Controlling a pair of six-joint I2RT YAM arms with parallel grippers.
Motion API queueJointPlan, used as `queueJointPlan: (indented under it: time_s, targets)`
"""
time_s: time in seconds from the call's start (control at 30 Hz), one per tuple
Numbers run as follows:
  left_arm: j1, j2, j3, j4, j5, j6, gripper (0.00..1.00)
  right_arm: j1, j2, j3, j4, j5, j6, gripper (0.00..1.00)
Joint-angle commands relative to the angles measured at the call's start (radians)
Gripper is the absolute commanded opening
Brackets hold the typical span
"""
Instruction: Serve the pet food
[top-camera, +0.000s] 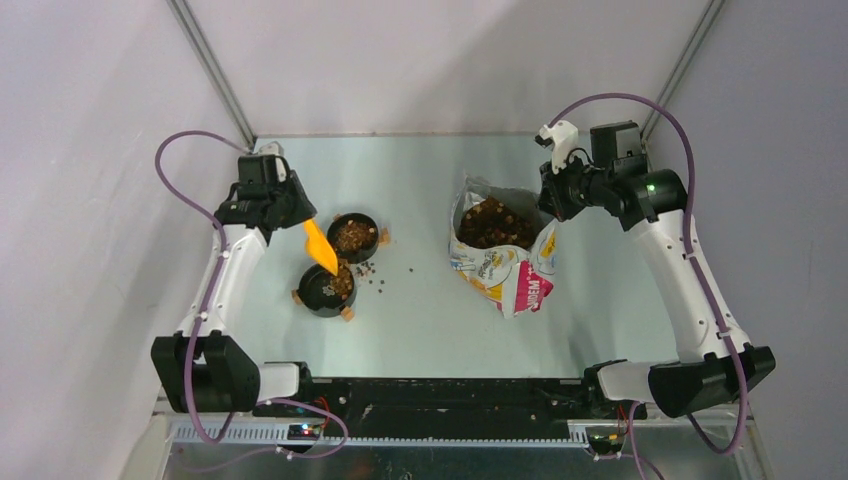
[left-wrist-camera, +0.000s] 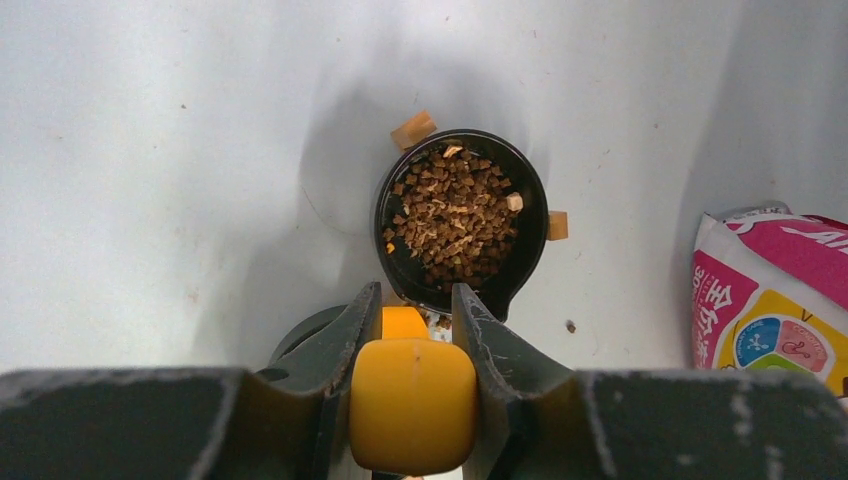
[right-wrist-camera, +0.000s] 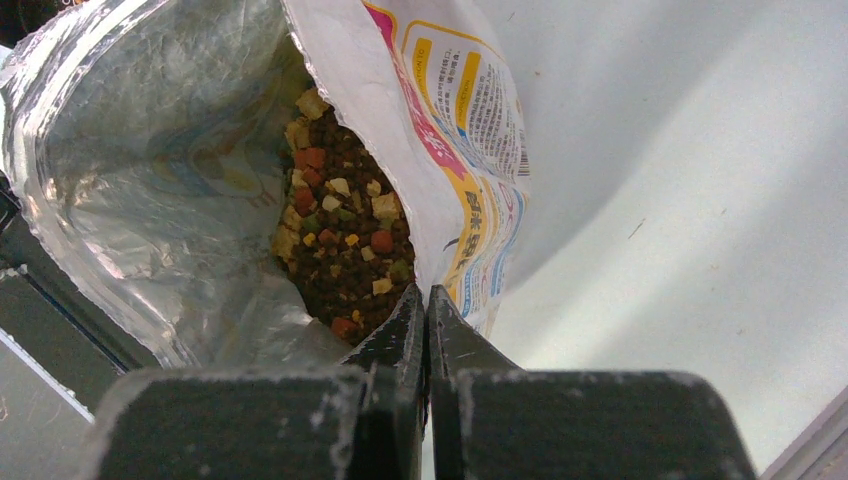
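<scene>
On the left, the left gripper (top-camera: 285, 212) has its jaws pinching the handle of an orange scoop (top-camera: 320, 248). The left wrist view shows the handle filling the gap between them. The scoop slopes down so that its tip sits over the nearer black bowl (top-camera: 310, 296).

That bowl holds only a small patch of pet food (top-camera: 342, 281), lying on the side under the scoop's tip, with most of its floor dark and bare. Touching it or very nearly so, farther from the arm bases, the farther black bowl (top-camera: 355, 218) is heaped across with brown kibble.

A few stray pellets (top-camera: 376, 272) lie loose on the worktop (top-camera: 420, 330), just to the right of both bowls.

Further right, well apart from the bowls, the printed pet food bag (top-camera: 505, 275) stands open, and a deep heap of kibble shows inside its foil lining.

At its right rim, the right gripper (top-camera: 552, 205) has its jaws pressed together. In the right wrist view the bag's edge runs straight into their tips, so they appear to nip it and hold the mouth open.

By my reckoning the serving is past halfway: one bowl looks done and the second is only begun. It looks likely to need at least one more scoop from the bag, and the spilled pellets are left to deal with.
</scene>
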Motion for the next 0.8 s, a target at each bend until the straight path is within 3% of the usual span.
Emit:
queueJointPlan:
  time_s: [0.0, 0.47, 0.6, 0.77]
  targets:
    - [-0.007, -0.066, -0.014, 0.035, -0.041, 0.045, 0.0, -0.006, -0.065, 0.018, 0.075, -0.054, 0.006, 0.0]
    - [-0.008, -0.191, -0.053, -0.055, -0.046, 0.144, 0.0, -0.007, -0.075, 0.009, 0.078, -0.06, 0.01, 0.0]
    - [-0.007, -0.228, -0.064, -0.026, 0.068, 0.158, 0.0, -0.009, -0.072, 0.013, 0.075, -0.059, 0.009, 0.0]
    - [-0.096, -0.3, -0.053, 0.048, 0.159, 0.149, 0.0, -0.009, -0.075, 0.024, 0.069, -0.049, 0.005, 0.0]
